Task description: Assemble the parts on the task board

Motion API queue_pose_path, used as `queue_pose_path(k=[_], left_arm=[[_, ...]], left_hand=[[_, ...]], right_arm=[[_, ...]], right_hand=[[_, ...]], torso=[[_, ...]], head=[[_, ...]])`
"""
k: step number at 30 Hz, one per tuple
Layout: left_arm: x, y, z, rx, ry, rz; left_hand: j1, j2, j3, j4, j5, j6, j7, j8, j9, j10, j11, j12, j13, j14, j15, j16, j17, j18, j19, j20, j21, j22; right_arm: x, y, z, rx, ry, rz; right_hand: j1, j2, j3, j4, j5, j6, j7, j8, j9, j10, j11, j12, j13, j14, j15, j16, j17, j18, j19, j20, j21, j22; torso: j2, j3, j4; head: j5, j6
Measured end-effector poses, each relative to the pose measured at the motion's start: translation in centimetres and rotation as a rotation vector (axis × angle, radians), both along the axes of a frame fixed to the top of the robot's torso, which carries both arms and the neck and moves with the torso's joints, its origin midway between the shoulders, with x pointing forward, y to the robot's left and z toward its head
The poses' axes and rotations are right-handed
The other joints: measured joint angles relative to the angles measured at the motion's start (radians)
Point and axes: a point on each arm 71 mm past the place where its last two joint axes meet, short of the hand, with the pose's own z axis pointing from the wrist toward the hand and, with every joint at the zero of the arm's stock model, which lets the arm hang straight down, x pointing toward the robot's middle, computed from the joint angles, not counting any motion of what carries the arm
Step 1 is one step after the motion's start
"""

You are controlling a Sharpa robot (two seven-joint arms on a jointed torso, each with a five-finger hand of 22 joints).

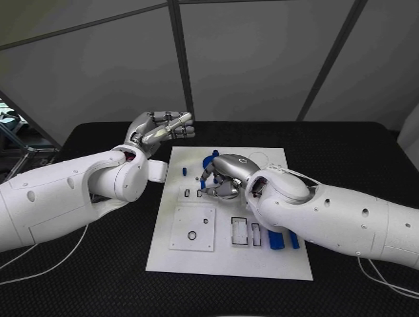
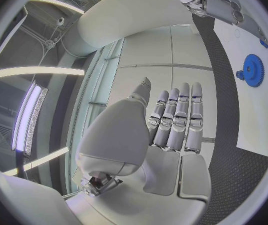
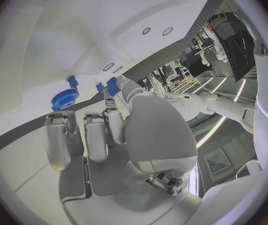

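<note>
Parts, small, blue, for assembly on the white task board (image 1: 230,261) at the middle of the black bench (image 1: 95,277).

Right hand (image 1: 225,177): over the board's middle, fingers (image 3: 95,135) curled down and narrow toward the surface. A small blue piece (image 3: 113,85) sits at the fingertips in the right wrist view; it is pinched between them.

Left hand (image 1: 160,128): raised off the board's far left corner, fingers (image 2: 179,120) straight and held close together, nothing in them.

Items near the right hand: blue gear (image 3: 65,98), lying flat on the board toward its far end; one small blue peg (image 1: 185,170) just left of the hand; blue block parts (image 1: 283,240) on the board's right side, partly behind the right forearm.

Board features: raised square plate with a ring hole (image 1: 192,228) at near left; rectangular slots (image 1: 246,232) beside it.

Handling, judged: parts look like rigid moulded plastic, light, smooth, likely to slip or tip under an off-centre pinch. Gear is best taken across its rim or by its hub; pegs and blocks by opposite flat sides, held upright to meet their sockets. Fit appears close, so alignment matters more than force.
</note>
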Motion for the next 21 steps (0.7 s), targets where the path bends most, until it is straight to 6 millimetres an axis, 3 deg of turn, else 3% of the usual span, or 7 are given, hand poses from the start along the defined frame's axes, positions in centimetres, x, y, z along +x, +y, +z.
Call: queue_pose_path(k=[8,14,21], left_arm=[[0.0,0.0,0.0,0.0,0.002,-0.002],[0.0,-0.1,0.0,-0.001,0.002,-0.003],[0.0,-0.1,0.0,-0.001,0.003,-0.004]], left_hand=[[0.0,0.0,0.0,0.0,0.0,0.0,0.0,0.0,0.0,0.0,0.0,0.0,0.0,0.0,0.0,0.0,0.0,0.0,0.0,0.0,0.0,0.0],[0.0,0.0,-0.003,-0.003,0.0,0.0,0.0,0.0,0.0,0.0,0.0,0.0,0.0,0.0,0.0,-0.004,0.0,0.0,0.0,0.0,0.0,0.0],[0.0,0.0,-0.003,-0.003,0.0,0.0,0.0,0.0,0.0,0.0,0.0,0.0,0.0,0.0,0.0,-0.004,0.0,0.0,0.0,0.0,0.0,-0.001]], right_arm=[[-0.1,0.2,-0.8,-0.041,-0.006,0.009],[0.0,0.1,-1.3,-0.074,-0.003,0.007],[0.1,0.3,-1.4,-0.095,0.0,0.011]], right_hand=[[-0.003,-0.003,0.0,0.0,-0.003,0.0,-0.001,-0.006,0.009,0.0,0.0,0.0,0.0,0.0,0.0,0.0,0.0,0.0,0.0,0.0,0.0,0.0],[-0.006,-0.007,0.0,0.0,-0.007,0.002,0.001,-0.006,0.015,0.0,0.0,0.0,0.0,0.0,0.0,0.0,0.0,0.0,0.0,0.0,0.0,0.0],[-0.008,-0.009,-0.001,0.001,-0.008,0.002,0.001,-0.008,0.021,0.0,0.0,0.0,0.0,0.0,0.0,0.0,0.0,0.0,0.0,0.0,0.0,0.0]], torso=[[0.0,0.0001,0.0],[0.001,0.0002,0.0],[0.001,0.0009,-0.0011]], head=[[0.007,-0.003],[0.005,0.002],[0.004,-0.002]])
